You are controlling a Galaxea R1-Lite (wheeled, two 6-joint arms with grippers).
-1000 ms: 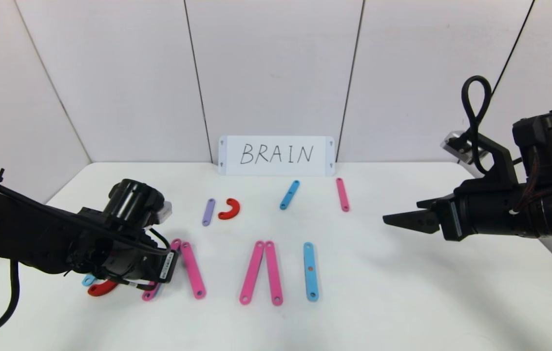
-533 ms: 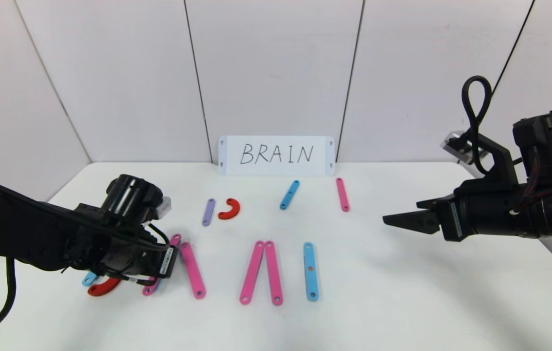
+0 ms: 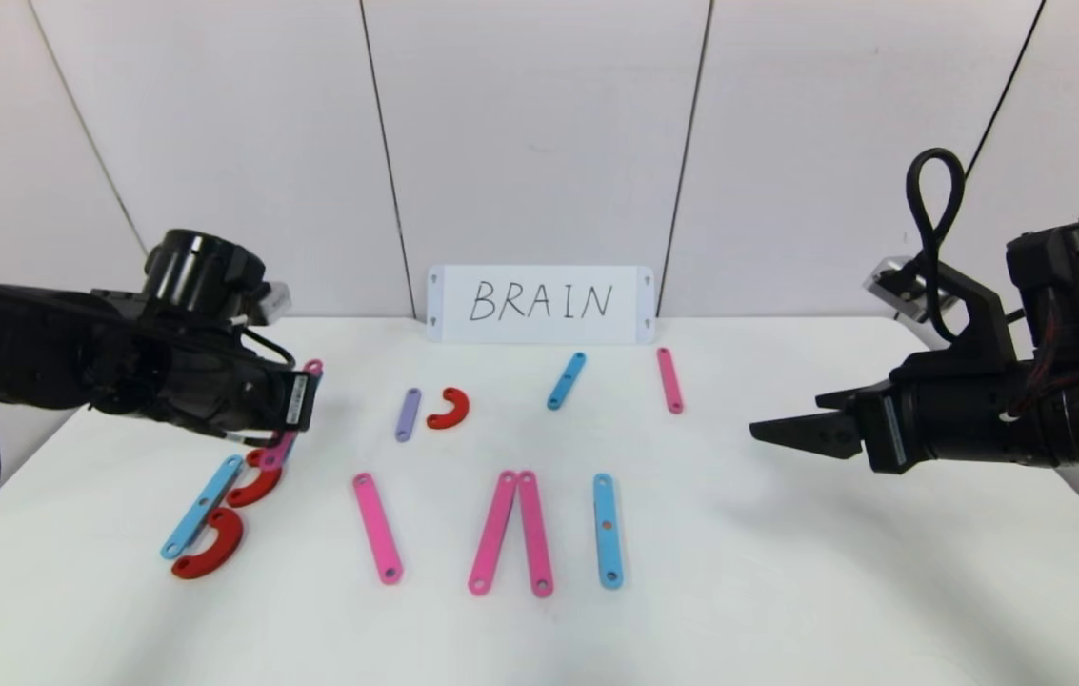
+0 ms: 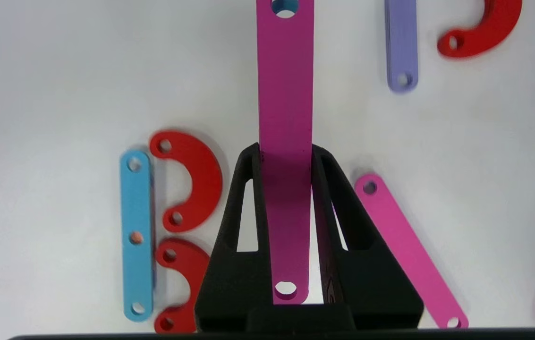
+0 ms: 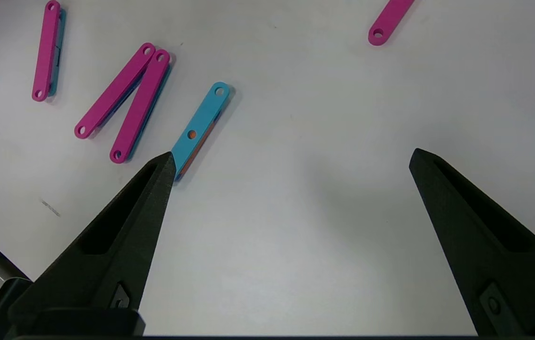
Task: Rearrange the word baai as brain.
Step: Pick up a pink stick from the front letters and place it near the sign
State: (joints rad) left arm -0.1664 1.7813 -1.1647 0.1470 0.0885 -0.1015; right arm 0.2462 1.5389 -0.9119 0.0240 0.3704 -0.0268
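Note:
My left gripper (image 3: 277,433) is shut on a pink bar (image 4: 285,94) and holds it tilted above the table's left side, its upper end (image 3: 313,366) showing past the wrist. Below it a blue bar (image 3: 203,505) and two red crescents (image 3: 253,486) (image 3: 210,545) form a B. To their right lie a slanted pink bar (image 3: 377,527), two pink bars meeting at the top (image 3: 512,532) and a blue bar (image 3: 607,530). My right gripper (image 3: 787,433) hovers open and empty at the right.
Farther back lie a purple bar (image 3: 408,413), a red crescent (image 3: 449,408), a short blue bar (image 3: 566,380) and a pink bar (image 3: 669,379). A white card reading BRAIN (image 3: 540,303) stands against the wall.
My left gripper has risen and moved back and left with the pink bar in it, uncovering the blue bar and red crescents. The right arm has not moved.

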